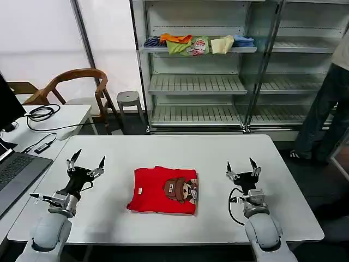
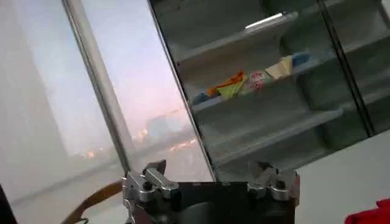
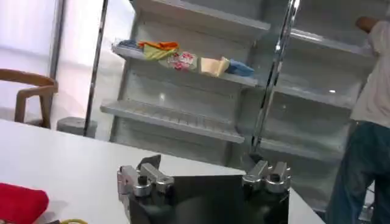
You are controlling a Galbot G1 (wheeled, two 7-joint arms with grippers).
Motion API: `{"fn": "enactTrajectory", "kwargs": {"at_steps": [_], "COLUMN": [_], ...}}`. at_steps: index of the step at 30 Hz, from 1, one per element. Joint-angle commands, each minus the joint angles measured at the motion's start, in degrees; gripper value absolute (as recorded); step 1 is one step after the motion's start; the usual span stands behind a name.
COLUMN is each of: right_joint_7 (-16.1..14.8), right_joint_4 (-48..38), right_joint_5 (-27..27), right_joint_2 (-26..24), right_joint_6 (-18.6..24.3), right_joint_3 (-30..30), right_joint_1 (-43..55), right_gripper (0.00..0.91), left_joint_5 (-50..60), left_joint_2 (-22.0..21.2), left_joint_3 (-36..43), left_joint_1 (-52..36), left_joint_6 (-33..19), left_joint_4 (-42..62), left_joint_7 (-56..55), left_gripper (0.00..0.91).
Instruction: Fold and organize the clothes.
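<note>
One red T-shirt [image 1: 163,190] lies on the white desk [image 1: 163,150], between two end effectors. The left end effector [image 1: 85,162] hovers above the desk well to the shirt's left, its two fingers spread wide and holding nothing. The right end effector [image 1: 243,166] hovers well to the shirt's right, likewise spread wide and empty.

Behind the desk stands a metal shelf unit [image 1: 218,84]; a row of folded garments [image 1: 199,43] in blue, orange, green and cream sits on an upper shelf. A wooden chair [image 1: 76,87] and a small grey stool [image 1: 128,99] stand at the back left. A side table on the left carries a laptop [image 1: 16,172] and black cables [image 1: 42,113].

The shirt is folded into a compact rectangle, print side up: a cartoon figure with a brown hat, and a small white label near its left edge. Nothing lies on it or covers it.
</note>
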Motion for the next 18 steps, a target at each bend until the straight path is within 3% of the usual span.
{"fn": "enactTrajectory", "kwargs": {"at_steps": [1,7,13,18], "right_joint_7": [-0.52,-1.22,-4.71,-4.72], "right_joint_4": [0.01,1.02,2.51,3.90], "right_joint_5": [-0.20,-0.54,-1.83,-1.53], "right_joint_2": [0.38,0.82,0.05,-0.37], "right_joint_6": [0.17,0.34,1.84,3.27], "right_joint_3": [-1.50,-0.95,1.62,3.45], "right_joint_1": [0.76,-0.40,-2.23,-3.42], "right_gripper": [0.907,0.907,0.907,0.907], "left_joint_5": [0.04,-0.35,-2.16,-2.20], "left_joint_2": [0.22,0.47,0.63,0.16], "left_joint_3": [-0.20,0.12,1.01,0.94], "left_joint_1": [0.02,0.31,0.21,0.59], "left_joint_6": [0.69,0.80,0.54,0.10], "left_joint_4": [0.26,-0.30,-1.17,-2.25], "left_joint_7": [-0.24,-0.18,-0.17,-0.14], "left_gripper": [0.907,0.907,0.907,0.907]}}
